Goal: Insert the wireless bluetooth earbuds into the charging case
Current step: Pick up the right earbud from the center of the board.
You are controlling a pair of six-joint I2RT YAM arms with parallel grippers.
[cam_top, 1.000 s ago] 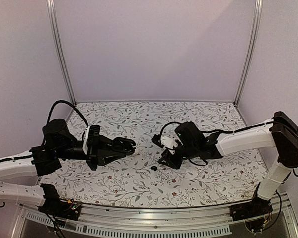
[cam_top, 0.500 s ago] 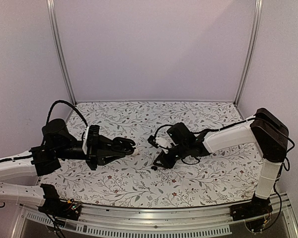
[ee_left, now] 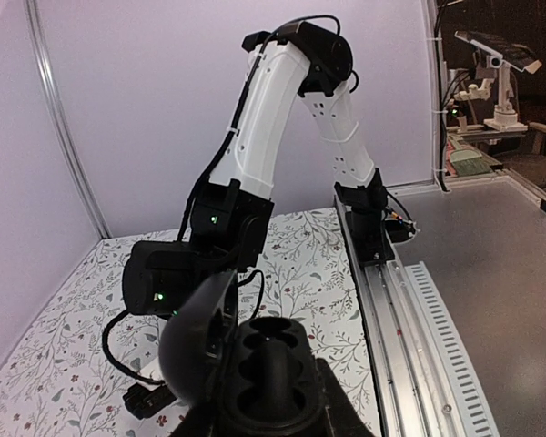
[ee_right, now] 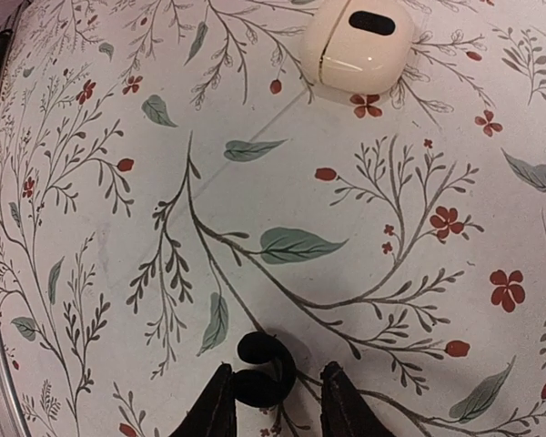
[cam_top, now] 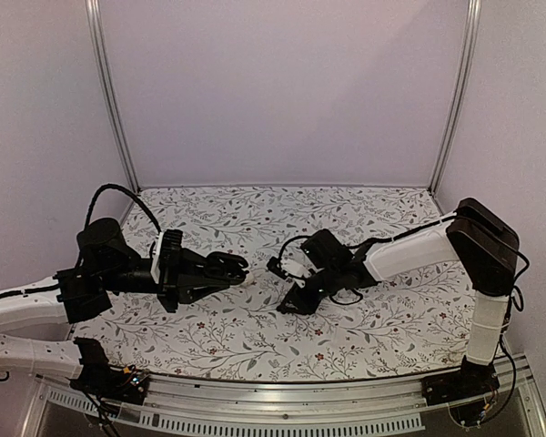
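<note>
My left gripper point(cam_top: 222, 270) point(ee_left: 268, 417) is shut on the black oval charging case point(ee_left: 271, 369) and holds it above the table's left half. The case's lid point(ee_left: 196, 337) stands open to the left. My right gripper point(cam_top: 292, 304) point(ee_right: 276, 408) is down on the table with one small black earbud point(ee_right: 263, 368) lying between its fingers. The left finger point(ee_right: 215, 405) touches the bud. A small gap separates the bud from the right finger point(ee_right: 342, 402), so the jaws are open around it. In the top view the gripper hides the bud. No other earbud shows.
A small cream case point(ee_right: 356, 44) lies shut on the floral tablecloth point(cam_top: 364, 328), ahead of my right gripper. The right arm point(cam_top: 409, 255) stretches low across the table's right half. A metal rail point(ee_left: 396, 300) runs along the near edge.
My right arm has reached left and down over the earbud, which now sits between its narrowed jaws. The left arm and the case have not moved.
</note>
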